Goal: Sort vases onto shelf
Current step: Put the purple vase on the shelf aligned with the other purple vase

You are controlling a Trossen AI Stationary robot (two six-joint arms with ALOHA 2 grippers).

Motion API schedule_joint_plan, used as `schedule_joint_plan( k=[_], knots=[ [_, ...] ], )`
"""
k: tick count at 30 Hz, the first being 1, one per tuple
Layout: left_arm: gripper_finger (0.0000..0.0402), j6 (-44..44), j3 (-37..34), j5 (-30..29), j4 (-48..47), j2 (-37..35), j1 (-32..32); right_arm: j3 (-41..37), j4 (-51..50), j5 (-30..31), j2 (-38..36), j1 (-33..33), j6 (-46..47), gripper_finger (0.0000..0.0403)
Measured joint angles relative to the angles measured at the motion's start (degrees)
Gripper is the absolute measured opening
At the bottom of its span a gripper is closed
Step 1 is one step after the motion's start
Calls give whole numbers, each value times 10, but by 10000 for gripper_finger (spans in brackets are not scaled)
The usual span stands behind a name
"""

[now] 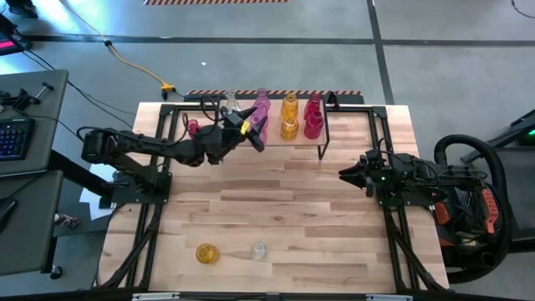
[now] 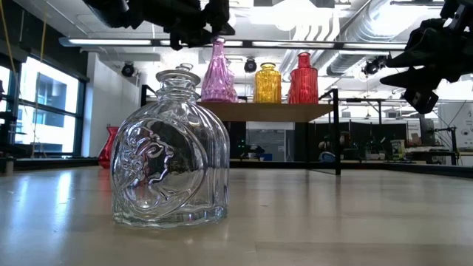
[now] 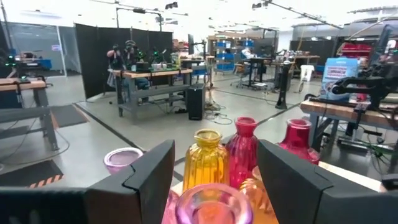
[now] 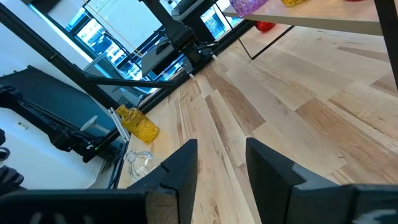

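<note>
The light-wood shelf [image 1: 351,125] stands at the table's far side. It carries pink [image 1: 261,107], yellow [image 1: 289,106] and red [image 1: 313,106] vases, with a clear one [image 1: 230,100] at its left end. My left gripper [image 1: 255,135] hovers open over the shelf. In its wrist view a pink vase's mouth [image 3: 213,202] shows low between the fingers, and I see no touch. A red vase [image 1: 192,127] stands on the table left of the shelf. An amber vase [image 1: 206,252] and a clear vase [image 1: 259,250] sit near the front edge. My right gripper [image 1: 344,173] waits open at the right.
The shelf's black wire legs [image 1: 323,149] reach down to the tabletop. The clear vase [image 2: 170,177] fills the low view's foreground. Bare wood [image 1: 284,201] lies between the shelf and the two near vases. Black frames run along both table sides.
</note>
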Motion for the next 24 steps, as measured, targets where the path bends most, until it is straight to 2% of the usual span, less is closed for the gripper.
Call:
schedule_joint_plan(
  k=[7,10,19,24],
  knots=[
    [218,50,1,2,2,-49,0,0,0,0,0,0,0,117],
    [218,63,1,22,-12,-79,0,0,0,0,0,0,0,117],
    [218,34,1,211,-184,-173,0,0,0,0,0,0,0,117],
    [218,24,1,248,-288,-190,-7,0,0,0,0,0,0,117]
  ],
)
